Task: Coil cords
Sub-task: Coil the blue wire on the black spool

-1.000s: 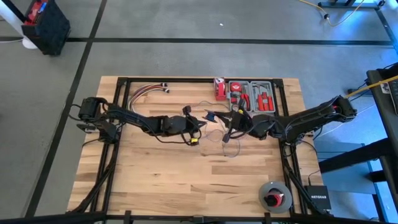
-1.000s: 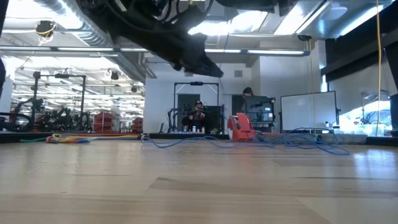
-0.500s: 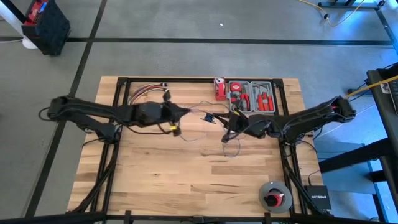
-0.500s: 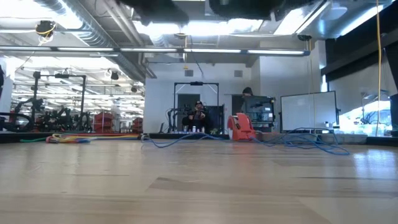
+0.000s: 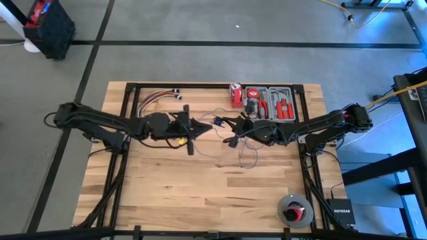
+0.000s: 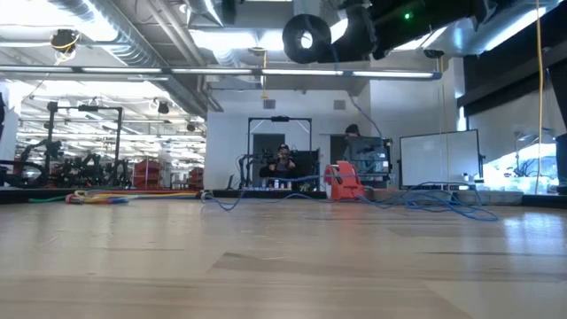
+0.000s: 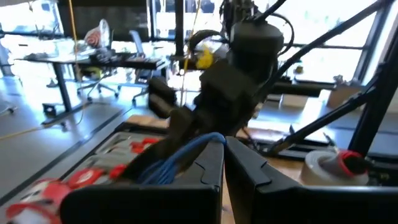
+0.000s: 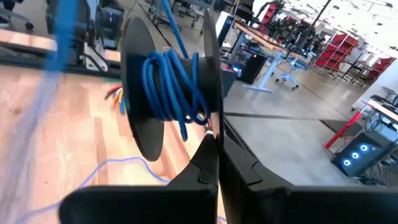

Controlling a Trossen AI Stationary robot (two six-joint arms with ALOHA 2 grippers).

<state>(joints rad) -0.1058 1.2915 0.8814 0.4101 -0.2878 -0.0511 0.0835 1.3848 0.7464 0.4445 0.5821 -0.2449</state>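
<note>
Item: blue cord (image 8: pixel 171 84), part-wound on a black spool (image 8: pixel 146 93) held up over mid-table between both arms; the rest trailed loose on the table (image 5: pixel 200 193).
Left gripper (image 5: pixel 198 125): fingers pressed together, apparently pinching the cord's free run (image 7: pixel 180 158).
Right gripper (image 5: pixel 235 137): fingers pressed together at the spool's rim, hold unclear.
Risks, judged: the thin cord could slip the pinch and go slack; turns might ride over the flange and unwind; the loose tail (image 5: pixel 247 159) could snag on the tool tray (image 5: pixel 270 103) nearby.
</note>
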